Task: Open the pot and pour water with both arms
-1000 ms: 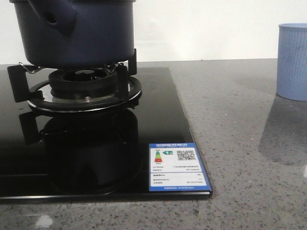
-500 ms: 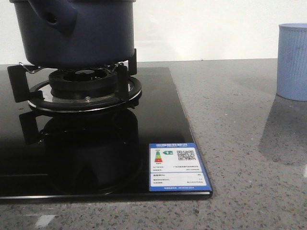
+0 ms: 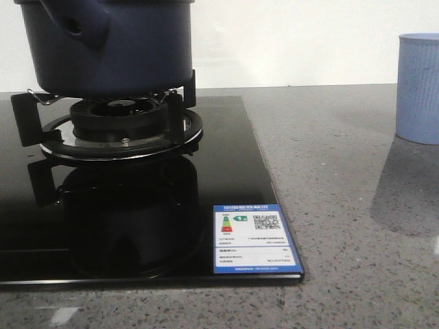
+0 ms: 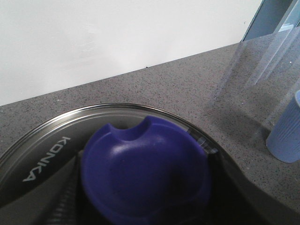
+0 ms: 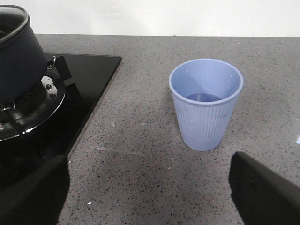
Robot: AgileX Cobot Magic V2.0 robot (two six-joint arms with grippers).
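The dark navy pot (image 3: 110, 48) stands on the gas burner (image 3: 120, 127) at the far left, its short tubular stub (image 3: 86, 27) facing the camera. It also shows in the right wrist view (image 5: 16, 56). In the left wrist view its glass lid (image 4: 47, 140), marked KONKA, carries a blue knob (image 4: 145, 173). My left gripper (image 4: 145, 192) sits right over the lid with a dark finger (image 4: 70, 192) pressed to each side of the knob. My right gripper (image 5: 150, 187) is open and empty above the counter, just short of the pale blue cup (image 5: 206, 105).
The black glass hob (image 3: 226, 171) has a blue energy label (image 3: 254, 240) at its front right corner. The grey speckled countertop (image 3: 343, 205) runs to the right, where the ribbed cup (image 3: 418, 89) stands; it also shows in the left wrist view (image 4: 286, 136). A white wall stands behind.
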